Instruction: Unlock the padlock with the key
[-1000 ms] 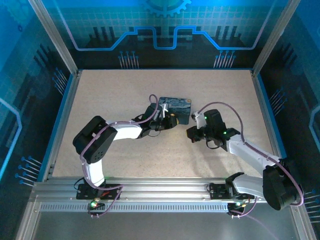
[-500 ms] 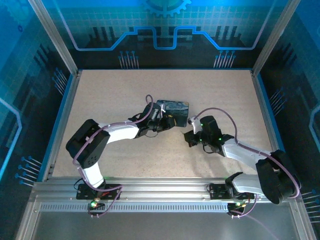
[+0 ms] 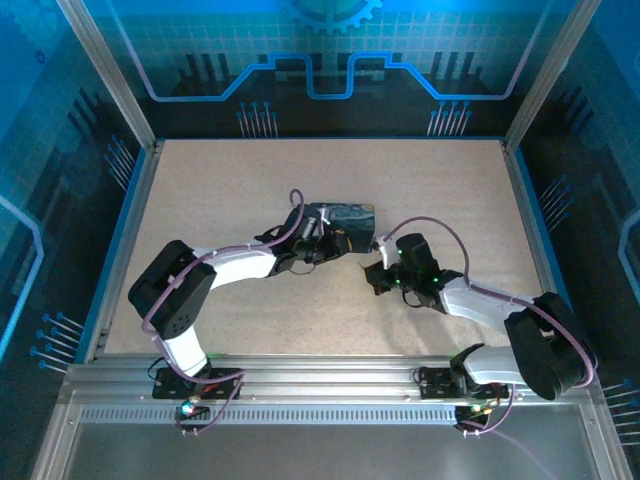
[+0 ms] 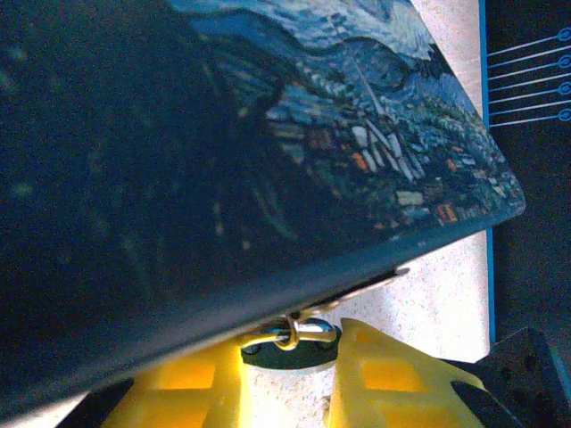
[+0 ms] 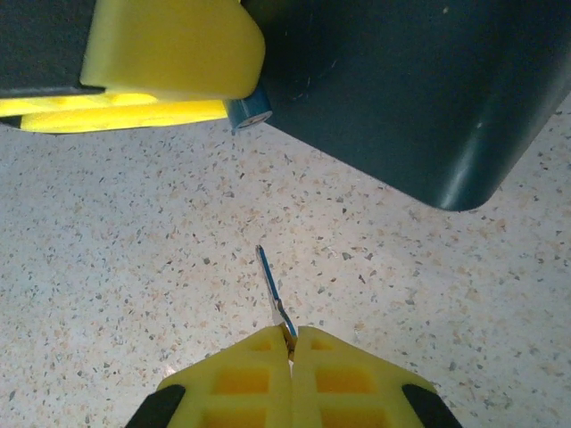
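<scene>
While closed, tin [image 4: 268, 160] with padlock [image 4: 287, 352]

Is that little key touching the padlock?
Apart. In the right wrist view, bare table separates the key from the padlock.

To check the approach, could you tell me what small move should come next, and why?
Probably ease the right pincer forward along the key's line: its key points toward the padlock held by the left pincer at the tin's edge, but bare table separates tip and lock.
</scene>
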{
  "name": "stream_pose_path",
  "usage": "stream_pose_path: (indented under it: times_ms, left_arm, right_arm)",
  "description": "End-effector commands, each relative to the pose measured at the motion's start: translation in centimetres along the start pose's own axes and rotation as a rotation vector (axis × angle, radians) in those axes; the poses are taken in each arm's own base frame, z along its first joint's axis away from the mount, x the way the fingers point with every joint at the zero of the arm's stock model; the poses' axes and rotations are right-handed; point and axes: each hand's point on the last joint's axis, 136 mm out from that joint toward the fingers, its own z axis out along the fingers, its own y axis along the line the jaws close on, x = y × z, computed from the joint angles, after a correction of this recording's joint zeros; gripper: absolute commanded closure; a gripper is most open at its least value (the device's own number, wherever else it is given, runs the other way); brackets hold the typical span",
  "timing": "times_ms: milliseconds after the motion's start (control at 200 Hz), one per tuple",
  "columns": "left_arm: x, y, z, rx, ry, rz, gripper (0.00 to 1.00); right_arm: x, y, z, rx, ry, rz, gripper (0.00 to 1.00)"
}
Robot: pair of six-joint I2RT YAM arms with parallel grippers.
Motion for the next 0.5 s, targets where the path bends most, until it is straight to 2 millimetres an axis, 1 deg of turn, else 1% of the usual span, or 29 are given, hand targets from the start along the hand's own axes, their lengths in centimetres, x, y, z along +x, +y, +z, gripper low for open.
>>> stream_pose_path:
  times_ms: [0,285,335,355,495]
  left_arm:
    - [-0.71,-2.51,-1.46,0.065,-0.030,0.017,0.89]
    - [-0.73,-2.71,-1.47,0.071,-0.029,0.020,0.89]
    - [-0.74,-2.77,-1.48,0.072,-0.029,0.020,0.89]
    - [-0.74,-2.73,-1.48,0.070,-0.029,0.019,0.89]
    - [-0.73,-2.72,-1.48,0.070,-0.029,0.018,0.89]
  right_arm:
    - [0.21,0.31,0.27,-0.011,-0.016,-0.034,1.00]
    - [0.32,0.62,0.37,-0.033,-0.026,-0.057,1.00]
    - [0.60,0.62,0.44,-0.036,-0.017,-0.057,1.00]
    - [-0.03,0.78,0.45,-0.042,-0.043,-0.066,1.00]
    - [-0.30,0.93,0.82,-0.063,-0.056,-0.069,1.00]
